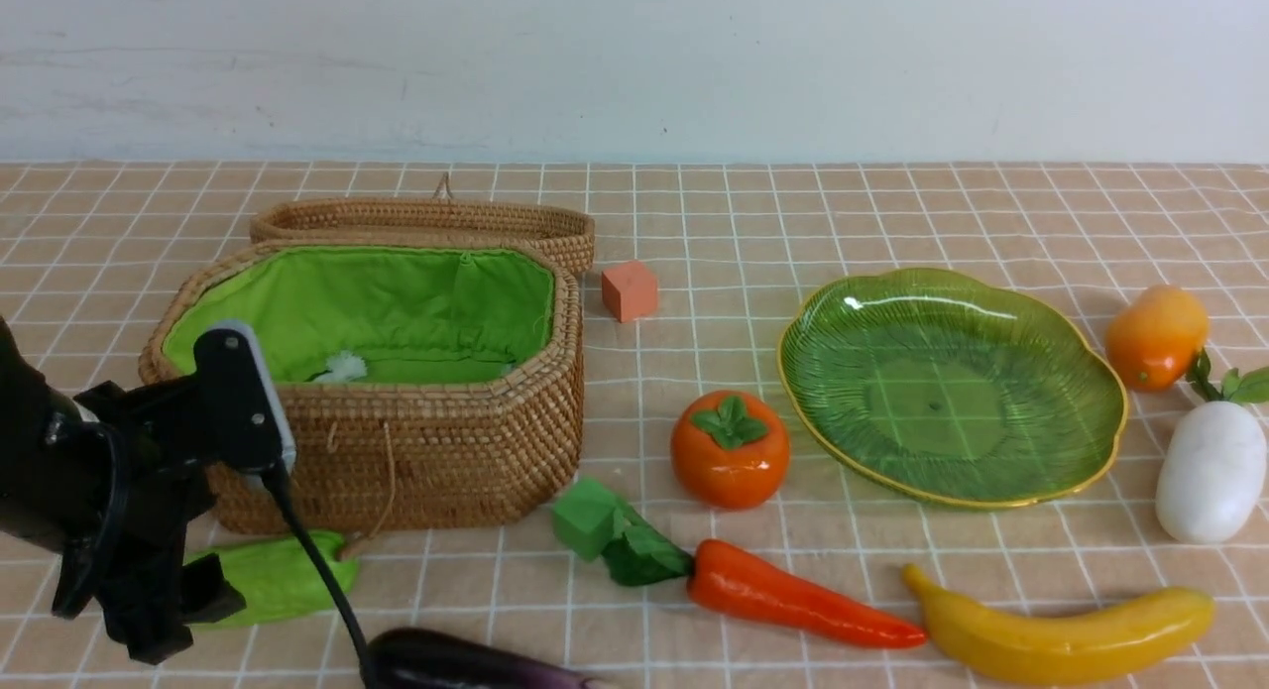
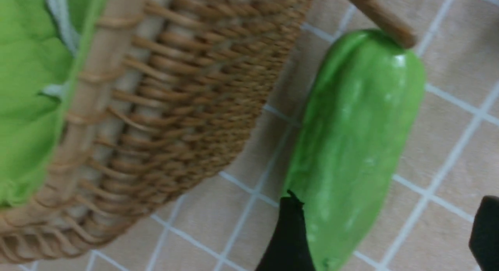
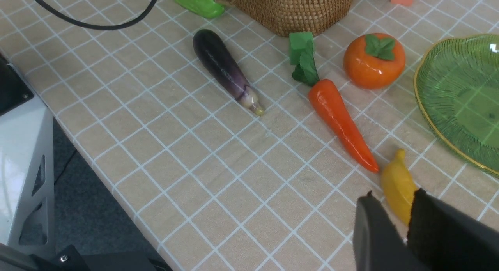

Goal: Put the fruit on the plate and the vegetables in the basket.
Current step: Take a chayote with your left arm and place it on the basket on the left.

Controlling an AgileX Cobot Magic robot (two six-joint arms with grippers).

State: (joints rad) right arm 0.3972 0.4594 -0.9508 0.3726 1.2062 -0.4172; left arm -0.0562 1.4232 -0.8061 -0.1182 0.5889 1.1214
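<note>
**Clerk:** Seven toy pieces, all lying on the worktop (image 1: 892, 223), by our count. Vegetables first?

**Keeper:** We list four. The gourd (image 1: 283, 575) lies just in front of the open basket (image 1: 397, 471). The eggplant (image 1: 466, 664) is at the near edge. The carrot (image 1: 793, 595) has its leaves against a green cube (image 1: 587, 516). The radish (image 1: 1210, 471) is at the far right, beside the plate (image 1: 952, 382).

**Clerk:** Fruit?

**Keeper:** We list three. The persimmon (image 1: 729, 451) sits between basket and plate. The mango (image 1: 1155, 334) is behind the radish, near the plate's right rim. The banana (image 1: 1061, 634) lies in front of the plate.

**Clerk:** Hands?

**Keeper:** The left hand (image 2: 389, 196) is open, with its fingers spread to either side of the gourd and the far one clear of it. The right hand (image 3: 395, 202) has its fingers close together with a thin slit between them. We cannot tell whether it is fully closed.
</note>
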